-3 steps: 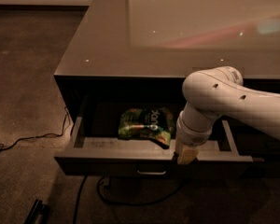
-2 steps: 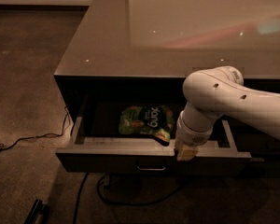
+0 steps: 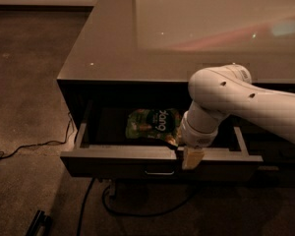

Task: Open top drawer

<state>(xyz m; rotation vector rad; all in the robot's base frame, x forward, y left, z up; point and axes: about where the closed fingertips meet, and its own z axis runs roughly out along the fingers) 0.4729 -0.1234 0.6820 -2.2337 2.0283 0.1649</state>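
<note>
The top drawer (image 3: 118, 163) is a wide, shallow dark grey-brown drawer under the glossy counter. It stands pulled out, with a small metal pull (image 3: 159, 172) at the centre of its front. A green snack bag (image 3: 152, 123) lies inside on the drawer floor. My white arm (image 3: 231, 100) reaches in from the right. My gripper (image 3: 191, 157) points down over the drawer's front edge, just right of the pull.
The glossy counter top (image 3: 187, 28) spans the upper frame. Black cables (image 3: 34, 146) trail across the brown carpet at left and loop under the drawer (image 3: 137, 211). A dark object (image 3: 38, 222) lies on the floor at bottom left.
The drawer has slid a little further in and the arm with the gripper has moved slightly with it. About as much of the snack bag shows as before.
</note>
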